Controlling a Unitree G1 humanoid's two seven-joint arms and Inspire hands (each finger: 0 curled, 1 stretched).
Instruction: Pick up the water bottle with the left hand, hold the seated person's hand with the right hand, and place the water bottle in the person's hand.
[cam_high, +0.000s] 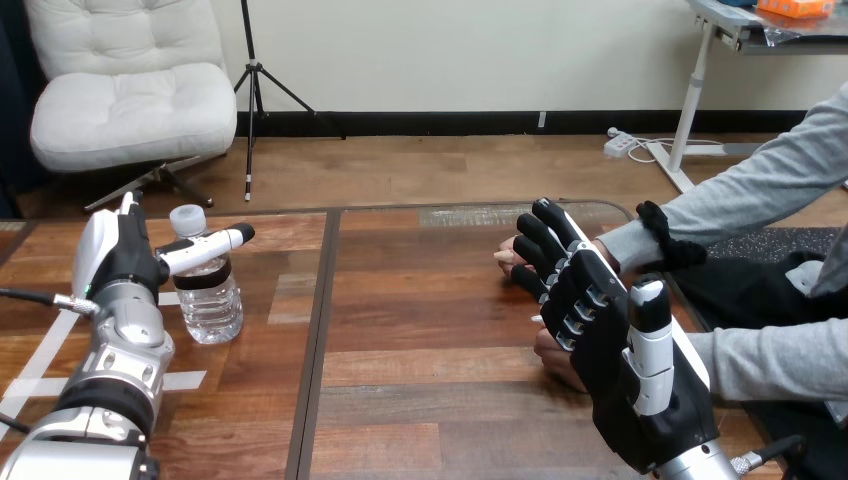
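Water bottle: the water bottle (207, 295) is standing upright on the wooden table (420, 360) at my left side, cap up, its long axis running straight up from the boards.
Bottle from my left hand: it is sitting just to the right of my left hand (125, 262), which is reaching across the bottle's front just below the cap.
Left grip: I am not closing on the bottle, as my fingers are spread open.
Nearer hand: my left is sitting right at the bottle, while my right hand (612, 345) is hovering well apart from it, across the table.
Right hand: its palm side is facing the camera, its fingers (548, 238) lying nearly straight and slightly spread, thumb standing up, gripping nothing.
Person's hands: the person's upper hand (507, 258) is showing past my fingertips and the person's lower hand (556, 362) is lying beside my palm. I am curling round neither.
Left arm: it is rising from the lower left corner, wrist level with the bottle's shoulder.
Next move: it is likely hanging on a firm left-hand wrap before any lift.
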